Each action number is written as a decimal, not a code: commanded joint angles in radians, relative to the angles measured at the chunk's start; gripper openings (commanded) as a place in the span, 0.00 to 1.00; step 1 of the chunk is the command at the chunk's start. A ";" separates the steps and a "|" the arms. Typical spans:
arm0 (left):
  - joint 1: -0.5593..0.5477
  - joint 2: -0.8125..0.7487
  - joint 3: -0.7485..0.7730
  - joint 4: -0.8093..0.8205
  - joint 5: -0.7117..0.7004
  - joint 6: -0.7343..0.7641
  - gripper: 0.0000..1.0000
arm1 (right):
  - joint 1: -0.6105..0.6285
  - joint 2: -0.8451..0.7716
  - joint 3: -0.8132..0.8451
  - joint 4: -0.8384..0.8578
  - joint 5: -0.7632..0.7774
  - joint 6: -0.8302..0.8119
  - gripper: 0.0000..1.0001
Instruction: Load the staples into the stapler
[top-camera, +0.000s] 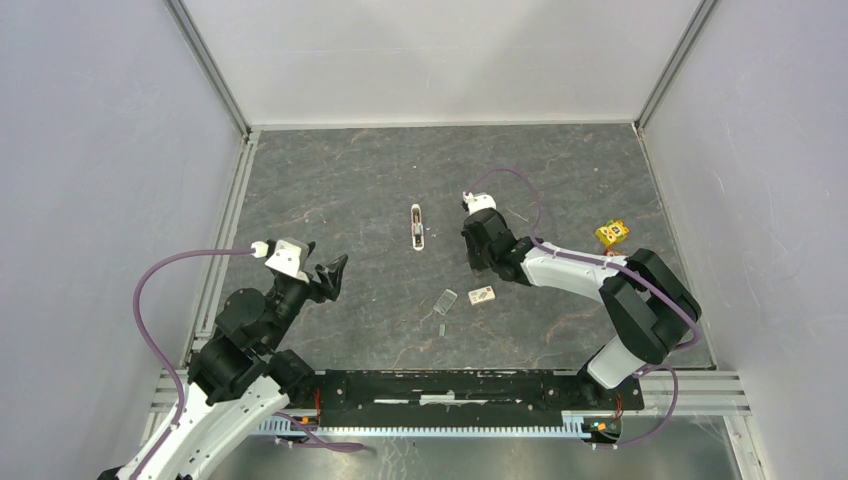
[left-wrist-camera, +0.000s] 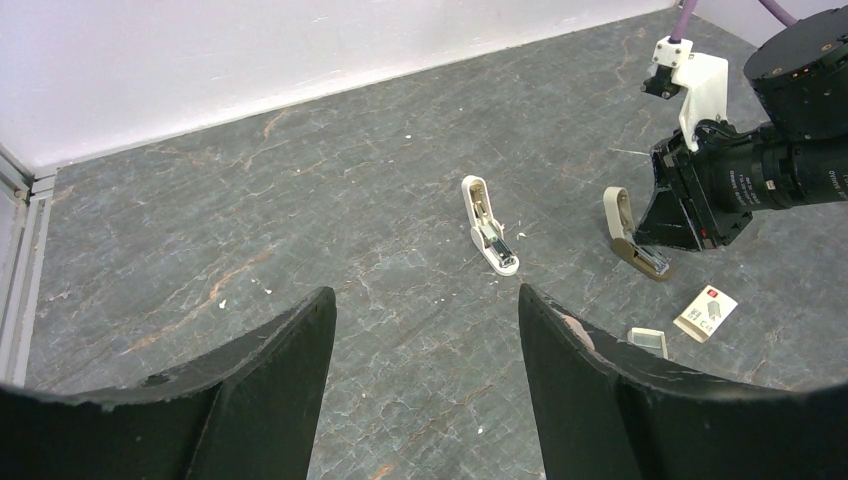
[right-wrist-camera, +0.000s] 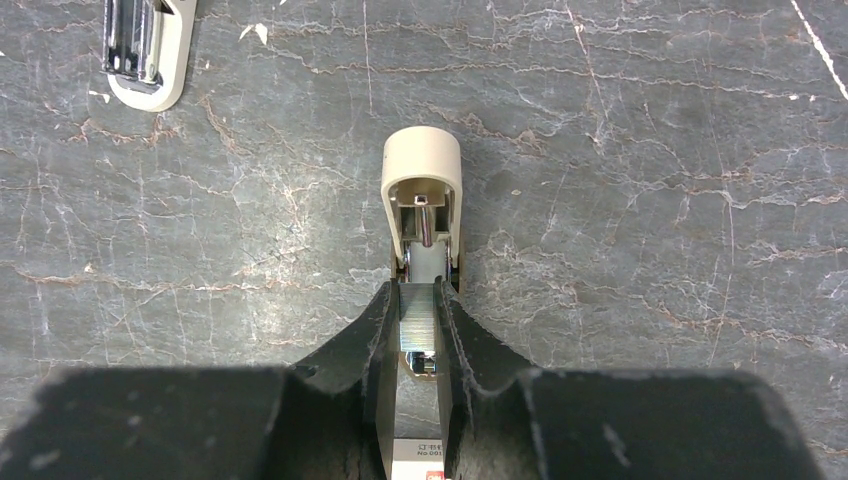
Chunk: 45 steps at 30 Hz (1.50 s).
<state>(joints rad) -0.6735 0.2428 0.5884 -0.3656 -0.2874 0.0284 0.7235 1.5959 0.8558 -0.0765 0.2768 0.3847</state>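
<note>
Since the black two-finger left gripper (left-wrist-camera: 425, 335) hangs released at the lower left of the top view, jaws spread wide with nothing between them, all the work sits with the black right gripper (right-wrist-camera: 417, 300), just right of centre there and clenched on the staples. Beneath it lies the beige plastic stapler (right-wrist-camera: 422, 175), hinged open, its rounded cap tipped up and its metal channel bare. A second, white plastic stapler (left-wrist-camera: 490, 228), also open, lies apart from it near the middle of the top view. Lower in that view are the small whitish card box (top-camera: 481, 295) with a red mark and, just left of it, the clear plastic lid (top-camera: 445, 302). The short silvery strip of staples (right-wrist-camera: 417, 328) is pinched by its two long sides, lined up over the beige channel; I cannot tell whether it touches the metal. I judge it nearly weightless, stiff along its length yet brittle and slick, so I would grip the flat sides near mid-length with light pressure. My count: two grippers, two staplers, one small yellow cube (top-camera: 612, 233) at the right, one box, one lid, two strips.
</note>
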 joint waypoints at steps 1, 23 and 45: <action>0.001 0.005 -0.002 0.024 -0.014 0.072 0.74 | -0.003 -0.028 -0.005 0.021 0.005 0.003 0.22; 0.002 0.015 0.000 0.025 -0.010 0.070 0.75 | -0.004 -0.023 -0.047 0.048 -0.009 0.017 0.22; 0.002 0.013 0.001 0.026 -0.008 0.072 0.75 | -0.015 -0.013 -0.042 0.055 -0.008 0.036 0.23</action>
<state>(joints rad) -0.6735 0.2489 0.5884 -0.3653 -0.2874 0.0284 0.7158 1.5932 0.8135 -0.0532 0.2657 0.4030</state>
